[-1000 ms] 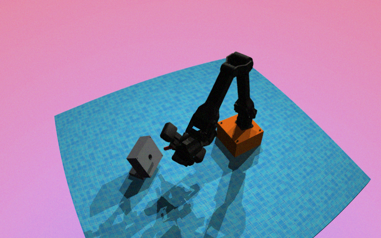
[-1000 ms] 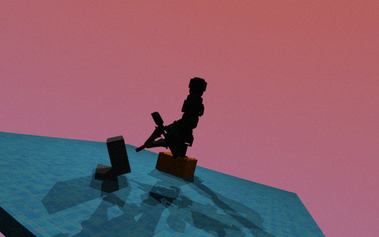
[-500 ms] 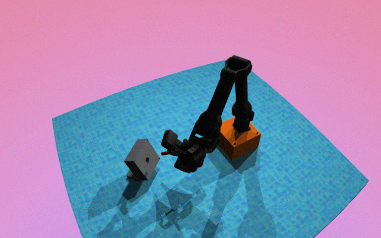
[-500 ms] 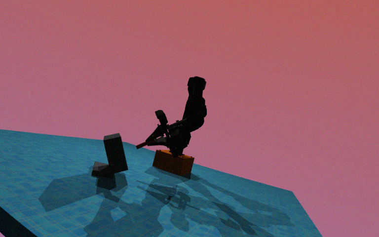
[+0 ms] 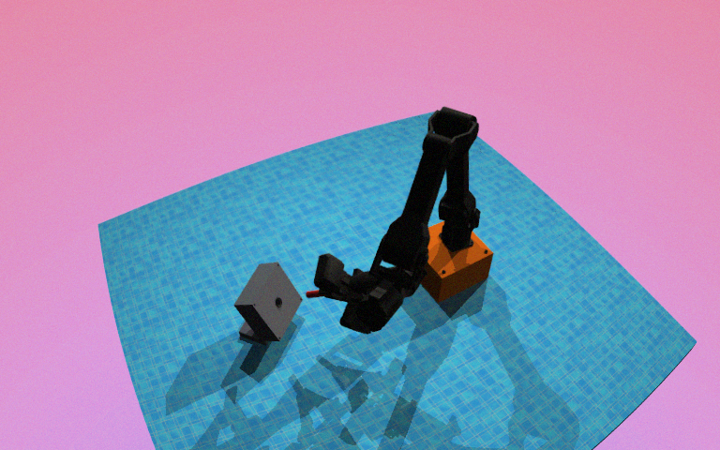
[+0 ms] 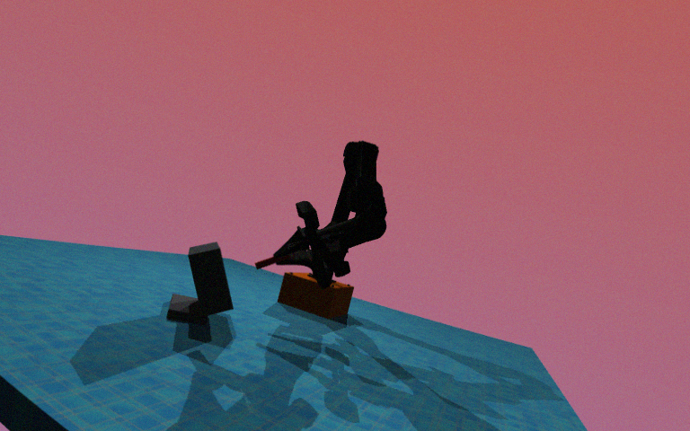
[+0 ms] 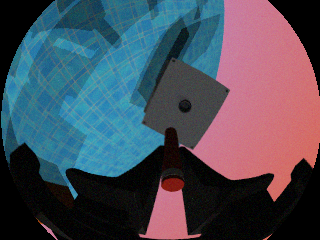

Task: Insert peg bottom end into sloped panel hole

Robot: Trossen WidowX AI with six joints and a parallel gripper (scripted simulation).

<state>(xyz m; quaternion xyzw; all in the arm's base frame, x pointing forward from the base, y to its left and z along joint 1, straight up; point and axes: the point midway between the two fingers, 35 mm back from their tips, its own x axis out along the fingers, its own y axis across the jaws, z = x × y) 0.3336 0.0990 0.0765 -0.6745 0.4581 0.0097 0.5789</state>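
Currently the round red peg is tilted above the table, clamped between the jaws of the black gripper, apart from the grey sloped panel and its dark round hole.

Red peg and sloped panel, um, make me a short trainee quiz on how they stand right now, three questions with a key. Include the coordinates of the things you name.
1. True or false: the red peg [image 5: 312, 293] [image 6: 265, 262] [image 7: 171, 150] is already inside the hole [image 5: 278, 302] [image 7: 185, 105].
2. Fill in: the sloped panel [image 5: 266, 290] [image 6: 210, 280] [image 7: 175, 95] is coloured ____.
3. What is the gripper [image 5: 322, 292] [image 6: 277, 259] [image 7: 171, 150] holding?

Key: 1 false; 2 grey; 3 the red peg.
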